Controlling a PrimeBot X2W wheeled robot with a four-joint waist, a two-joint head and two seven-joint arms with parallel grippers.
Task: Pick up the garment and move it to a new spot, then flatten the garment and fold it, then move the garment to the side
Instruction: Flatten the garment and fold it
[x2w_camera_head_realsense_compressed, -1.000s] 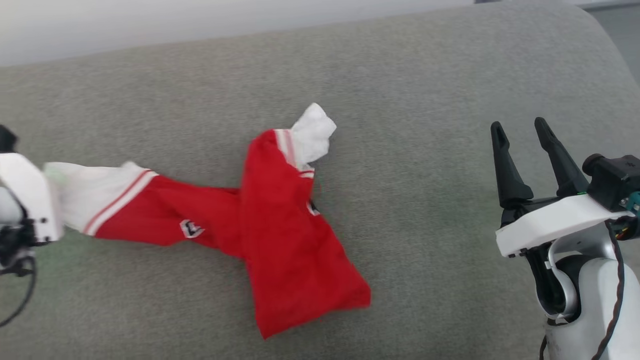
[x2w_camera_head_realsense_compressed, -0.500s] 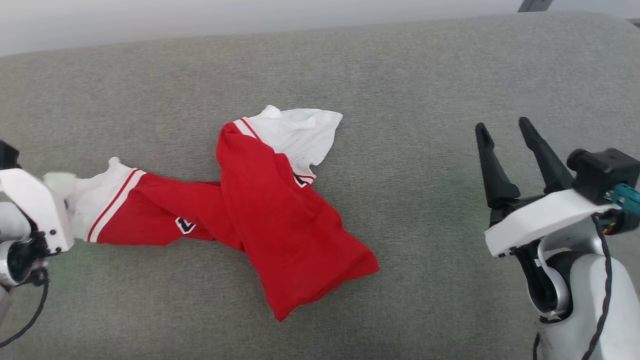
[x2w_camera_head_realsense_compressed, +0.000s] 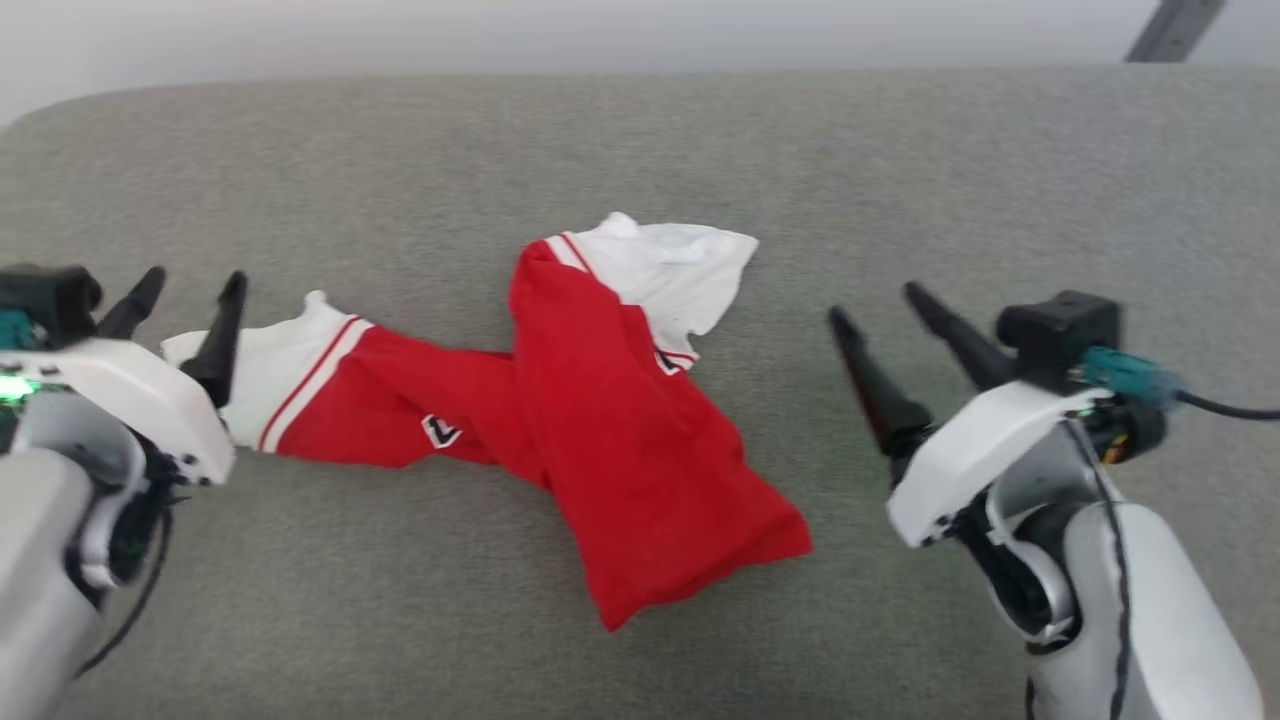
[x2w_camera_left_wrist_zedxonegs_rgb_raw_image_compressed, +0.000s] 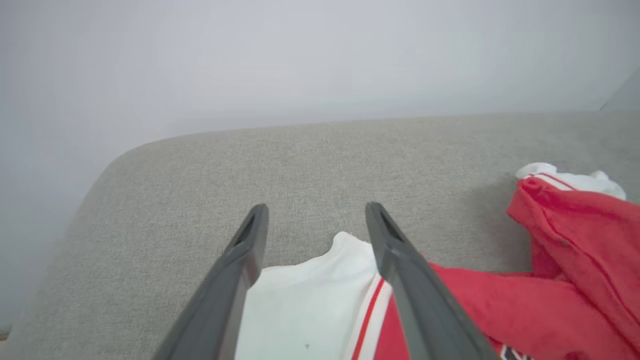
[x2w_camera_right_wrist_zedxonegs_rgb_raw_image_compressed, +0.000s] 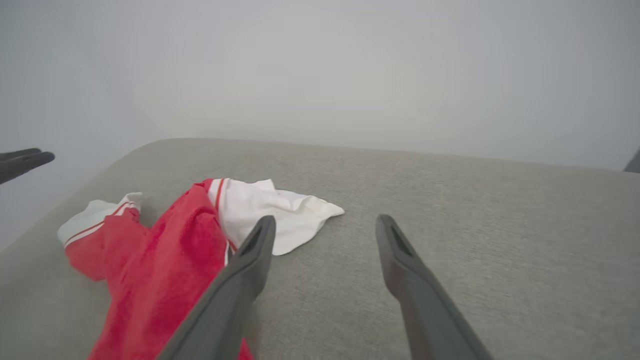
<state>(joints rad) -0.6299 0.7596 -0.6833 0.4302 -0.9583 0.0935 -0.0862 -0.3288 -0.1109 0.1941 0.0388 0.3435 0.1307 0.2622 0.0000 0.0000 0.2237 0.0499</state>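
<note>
The left gripper (x2w_camera_head_realsense_compressed: 192, 285) is raised over the table on the left with its two dark fingers spread wide, gripping nothing, tips leaning up and slightly rightward above the pale left forearm (x2w_camera_head_realsense_compressed: 35, 580). Over on the right, the right gripper (x2w_camera_head_realsense_compressed: 877, 305) is hanging just as wide apart and empty, fingers slanting up and to the left.

It is a plain indoor room, home or lab one cannot tell, showing a grey fabric-covered padded surface (x2w_camera_head_realsense_compressed: 640, 130) with rounded corners before a bare pale wall (x2w_camera_right_wrist_zedxonegs_rgb_raw_image_compressed: 320, 75).
</note>
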